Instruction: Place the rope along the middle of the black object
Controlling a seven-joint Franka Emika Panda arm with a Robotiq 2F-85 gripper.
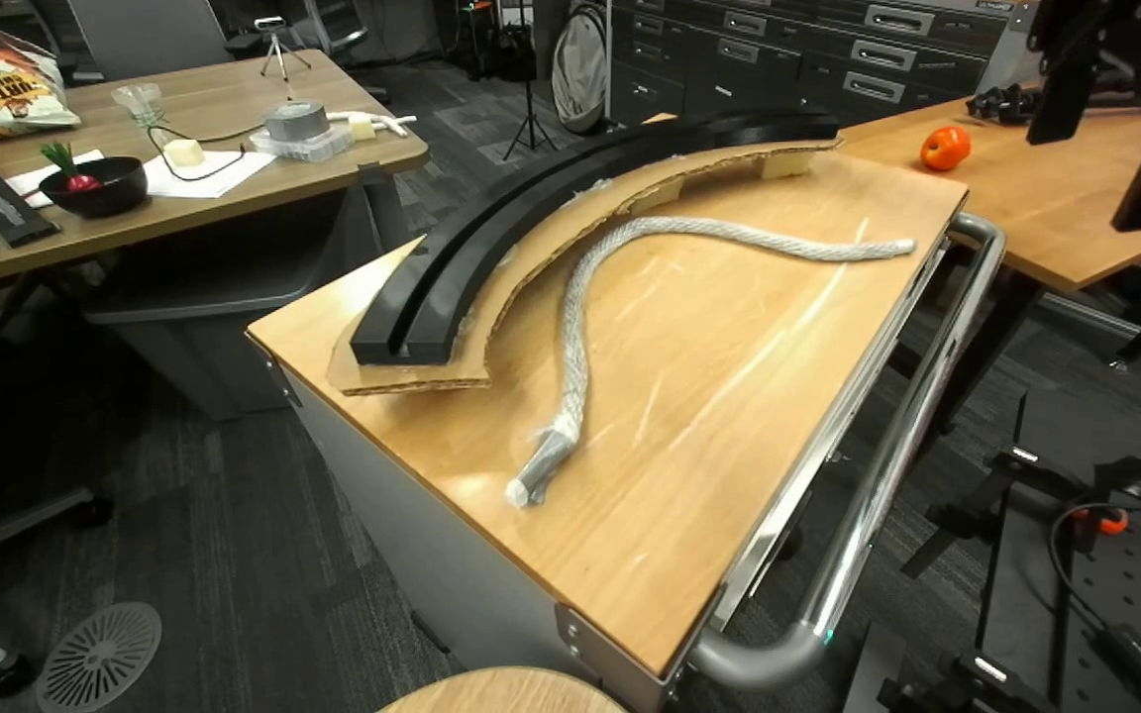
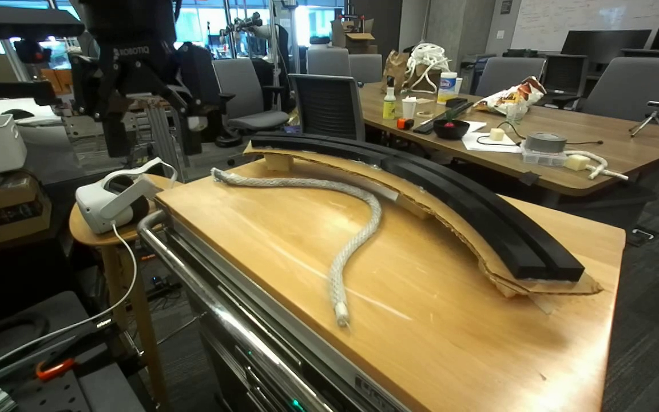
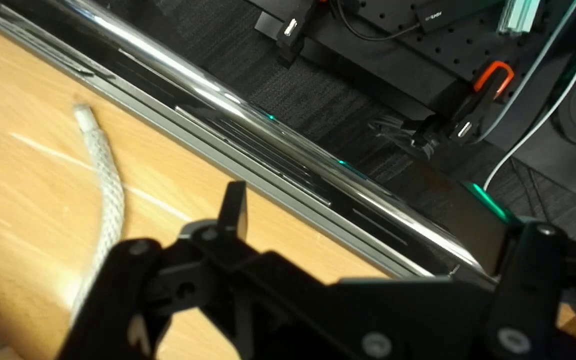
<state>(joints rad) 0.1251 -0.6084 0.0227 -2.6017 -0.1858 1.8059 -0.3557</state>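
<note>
Gripper point(image 2: 153, 142): nearest of all to the wrist camera, its dark linkage covering the lower part of that view; jaws spread wide, holding nothing.
Fingers point(image 2: 193, 140): pointing down, side by side, with a broad gap between the tips.
Gripper's stance: hanging from the top of both exterior views, raised on the same side as the chrome rail point(image 1: 887, 475); how far it reaches over the cart point(image 1: 412, 535) is hard to tell, and the frame cuts off what is above it.
Rope point(image 1: 573, 317): pale grey and braided, lying loose on the wooden top point(image 1: 729, 396) in one big bend, well apart from the gripper, along the inner side of the black track point(image 2: 444, 183).
Rope ends: one wrapped in clear film; the other, which also shows in the wrist view, near the rail-side edge.
Track: a wide arc with a groove along its middle, resting on a cardboard base point(image 1: 570, 220) that pale blocks point(image 1: 785, 163) prop up.
Stool point(image 2: 92, 232): round, near a corner of the cart, bearing a white headset point(image 2: 96, 203).
Neighbouring table point(image 1: 1105, 168): light wood, with a red-orange fruit point(image 1: 945, 149).
Brown table point(image 1: 204, 94): beyond the track's outer side, carrying a chip bag point(image 1: 16, 94), a black bowl point(image 1: 110, 190) and a grey tape roll point(image 1: 298, 121).
</note>
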